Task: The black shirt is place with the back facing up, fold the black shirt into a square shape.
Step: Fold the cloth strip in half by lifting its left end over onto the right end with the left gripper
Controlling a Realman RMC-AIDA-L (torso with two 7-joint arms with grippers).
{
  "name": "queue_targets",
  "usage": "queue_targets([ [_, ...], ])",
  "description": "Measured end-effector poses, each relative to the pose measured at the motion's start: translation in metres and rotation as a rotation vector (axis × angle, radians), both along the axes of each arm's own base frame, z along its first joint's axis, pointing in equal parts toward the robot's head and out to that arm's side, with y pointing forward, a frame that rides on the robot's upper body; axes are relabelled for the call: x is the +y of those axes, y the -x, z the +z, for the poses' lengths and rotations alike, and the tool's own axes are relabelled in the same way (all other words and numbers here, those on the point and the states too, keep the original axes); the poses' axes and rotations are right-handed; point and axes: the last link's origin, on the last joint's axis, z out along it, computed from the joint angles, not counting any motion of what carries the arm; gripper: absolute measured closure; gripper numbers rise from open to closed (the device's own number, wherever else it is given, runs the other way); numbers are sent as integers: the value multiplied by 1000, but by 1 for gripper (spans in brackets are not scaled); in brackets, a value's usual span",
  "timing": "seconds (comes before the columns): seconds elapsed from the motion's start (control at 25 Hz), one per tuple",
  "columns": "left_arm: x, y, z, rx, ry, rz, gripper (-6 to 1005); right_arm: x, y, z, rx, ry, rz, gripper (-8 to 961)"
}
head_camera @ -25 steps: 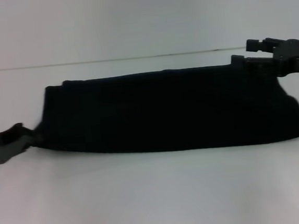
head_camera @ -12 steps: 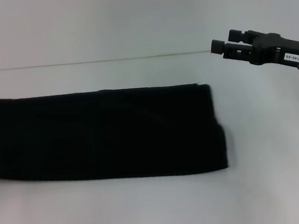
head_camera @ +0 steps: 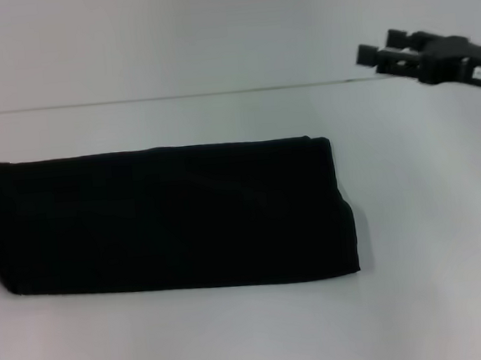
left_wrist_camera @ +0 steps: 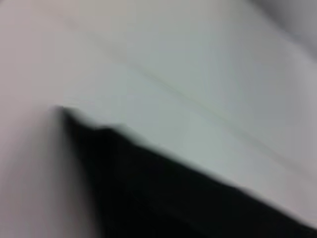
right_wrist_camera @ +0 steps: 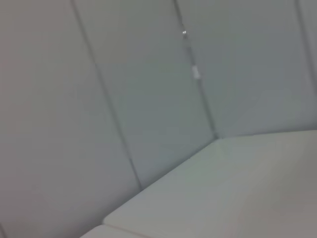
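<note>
Shirt (head_camera: pixel 168 218) now shifted left, lies as long band; right gripper (head_camera: pixel 379 56) retreats empty, fingers parted; cross-folds remain.

No legible text or labels anywhere
</note>
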Motion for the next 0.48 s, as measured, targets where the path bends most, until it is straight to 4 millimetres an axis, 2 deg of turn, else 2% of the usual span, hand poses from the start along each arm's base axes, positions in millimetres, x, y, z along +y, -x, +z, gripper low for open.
queue_targets([
  [0.12, 30, -56, -23, -127, 94, -192, 910, 1, -14, 17, 0, -56, -43, 26],
  [0.2, 49, -100, -49, -215, 165, -311, 907, 0, -26, 31, -3, -95, -71, 26],
  [0.32, 65, -157, -93, -321, 248, -441, 902, -3, -41, 49, -20, -134, -104, 26],
  [0.36, 66, -165, -100, -331, 258, -457, 901, -4, -46, 55, -27, -141, -113, 26],
  [0.4, 67, -181, -120, -354, 282, -484, 899, -5, -49, 59, -33, -145, -118, 26],
  [0.48, 63, -198, -158, -375, 308, -495, 896, -8, -56, 66, -45, -153, -126, 26],
])
